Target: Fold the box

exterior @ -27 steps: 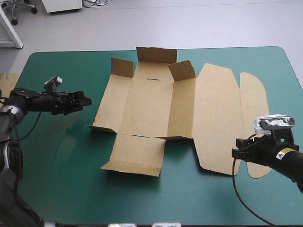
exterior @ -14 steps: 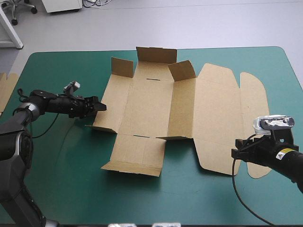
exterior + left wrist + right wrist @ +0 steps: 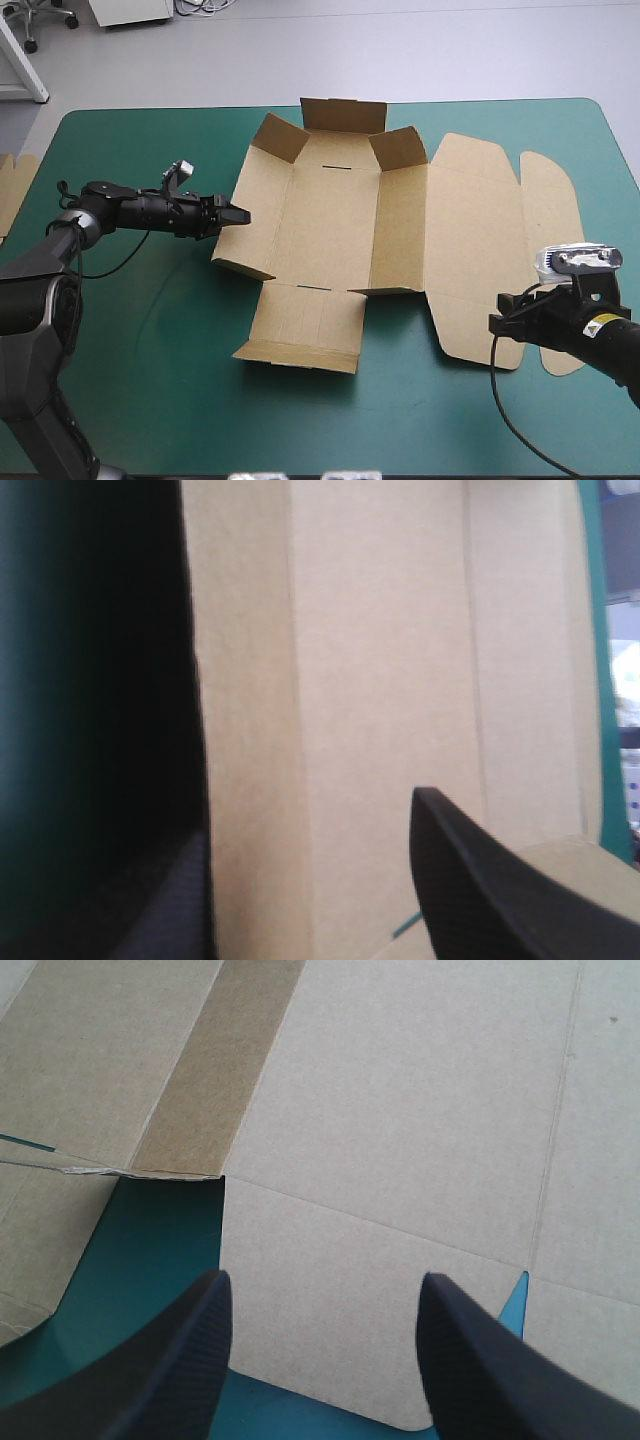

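Brown cut-board box (image 3: 335,220) lies mid teal-green surface (image 3: 150,380), mostly flat sheet.
Done, by look: box's far wall, two far corner flaps and left wall part-raised; near flap's lip turned up.
Left to do: stand walls upright, tuck them; lid panel and rounded end flaps on box's right lie flat.
Left jaws apart at box's left wall, wall edge seemingly between them.
Right jaws apart, empty, over lid panel's near corner.
Spare brown board edge (image 3: 8,195) well left of box; nothing seems in way.

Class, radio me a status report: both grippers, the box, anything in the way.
Left gripper open, at raised left wall of the box. Right gripper open, above its near right flap. Spare board at left edge of the table, apart.
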